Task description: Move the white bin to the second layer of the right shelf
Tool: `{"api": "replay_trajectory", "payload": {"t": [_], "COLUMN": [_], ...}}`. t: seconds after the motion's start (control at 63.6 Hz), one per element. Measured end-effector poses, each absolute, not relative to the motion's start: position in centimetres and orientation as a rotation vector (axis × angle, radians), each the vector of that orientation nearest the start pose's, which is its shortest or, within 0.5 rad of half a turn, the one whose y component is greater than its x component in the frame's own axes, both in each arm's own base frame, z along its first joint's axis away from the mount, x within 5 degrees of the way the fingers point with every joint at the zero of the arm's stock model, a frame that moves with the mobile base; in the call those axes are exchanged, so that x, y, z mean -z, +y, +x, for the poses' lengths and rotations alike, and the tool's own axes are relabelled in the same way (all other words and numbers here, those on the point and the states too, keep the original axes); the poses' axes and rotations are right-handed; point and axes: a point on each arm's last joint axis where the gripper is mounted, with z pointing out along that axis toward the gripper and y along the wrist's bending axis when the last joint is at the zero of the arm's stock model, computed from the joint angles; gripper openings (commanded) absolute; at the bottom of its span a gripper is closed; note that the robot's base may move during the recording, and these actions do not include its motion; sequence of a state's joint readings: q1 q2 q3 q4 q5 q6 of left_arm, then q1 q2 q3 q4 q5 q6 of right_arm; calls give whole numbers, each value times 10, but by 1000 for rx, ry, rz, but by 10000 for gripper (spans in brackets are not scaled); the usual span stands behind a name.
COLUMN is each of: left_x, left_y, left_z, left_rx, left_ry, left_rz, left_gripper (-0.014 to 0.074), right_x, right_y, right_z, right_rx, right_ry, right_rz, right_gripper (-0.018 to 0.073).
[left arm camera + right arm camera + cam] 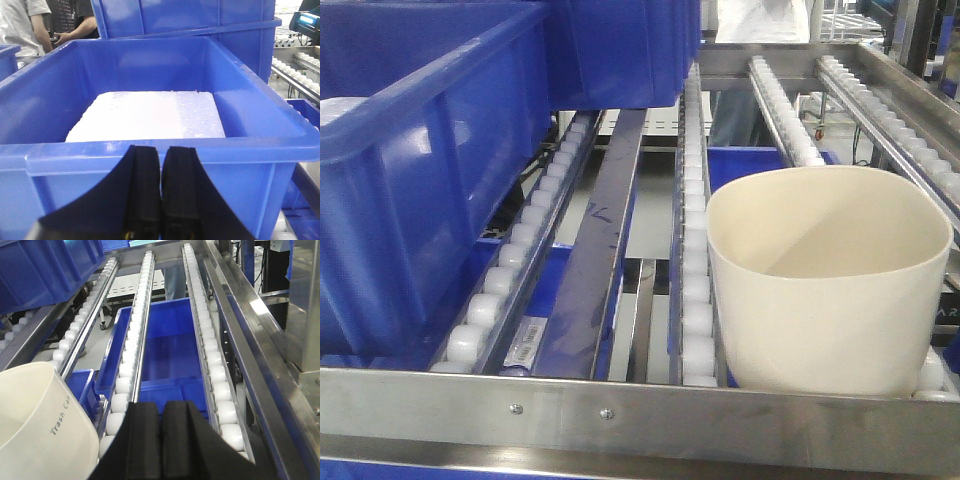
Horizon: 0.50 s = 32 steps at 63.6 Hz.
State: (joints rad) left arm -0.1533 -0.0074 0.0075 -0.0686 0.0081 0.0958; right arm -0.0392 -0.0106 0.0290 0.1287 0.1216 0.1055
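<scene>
Steel roller rails run back past blue crates. On them sits the white bin, just left of the right gripper, whose jaws are closed on nothing. It looks light, stiff and slick; I'd pinch its thin rim. The left gripper, also closed and empty, faces a crate. The bin's base is hidden behind the front bar.

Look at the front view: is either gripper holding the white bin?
No. The white bin stands alone on the roller rails behind the front bar, with no gripper touching it.
</scene>
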Motion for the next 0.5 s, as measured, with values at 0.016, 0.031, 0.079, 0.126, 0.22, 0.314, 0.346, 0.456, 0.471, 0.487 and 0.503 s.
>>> {"api": "replay_trajectory", "payload": {"t": [0.016,0.031,0.079,0.126,0.22,0.314,0.346,0.456,0.471,0.487,0.503], "left_x": [-210,-210,-210,-210,-210,-210,-210,-210,-210,-210,-210], "left_y": [-9,-9,-9,-9,-9,-9,-9,-9,-9,-9,-9], "left_z": [55,55,55,55,55,55,55,55,55,55,55], "left_rx": [102,102,102,102,102,102,102,102,102,102,102], "left_ry": [1486,1486,1486,1486,1486,1486,1486,1486,1486,1486,1486], "left_rz": [135,135,135,135,135,135,135,135,135,135,135], "left_gripper": [85,85,85,85,85,85,85,85,85,85,85], "right_x": [-193,-193,-193,-193,-193,-195,-195,-195,-195,-195,-195], "right_y": [-1,-1,-1,-1,-1,-1,-2,-2,-2,-2,-2], "right_z": [57,57,57,57,57,57,57,57,57,57,57], "right_rx": [-162,-162,-162,-162,-152,-126,-121,-112,-112,-112,-112], "right_ry": [1612,1612,1612,1610,1608,1596,1595,1592,1592,1592,1591], "right_rz": [209,209,209,209,201,180,176,172,173,172,173], "right_gripper": [57,57,57,57,57,57,57,57,57,57,57]}}
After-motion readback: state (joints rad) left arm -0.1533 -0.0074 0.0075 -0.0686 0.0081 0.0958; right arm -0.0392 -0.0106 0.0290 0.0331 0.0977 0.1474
